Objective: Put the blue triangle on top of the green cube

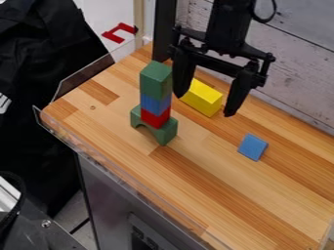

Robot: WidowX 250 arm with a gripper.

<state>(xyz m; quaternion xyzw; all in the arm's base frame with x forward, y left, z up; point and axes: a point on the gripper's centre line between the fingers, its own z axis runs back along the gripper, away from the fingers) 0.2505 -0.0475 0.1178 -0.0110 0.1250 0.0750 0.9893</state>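
From here, with the pincer [204, 104] spread wide and empty, centre it above the blue triangle [252, 147] at its 5 o'clock on the surface [202, 176], then grip squarely, clear of the green cube [156, 80] at 10 o'clock.

The open black two-finger pincer [203, 104] hangs above the striped wooden surface [215, 195], over the yellow rectangular block [205, 96]. Beside that block, the green cube [156, 80] tops a blue block [155, 104], a red block [155, 118] and a green arch [168, 134]. Well apart lies a small blue piece [252, 147], seemingly the triangle.
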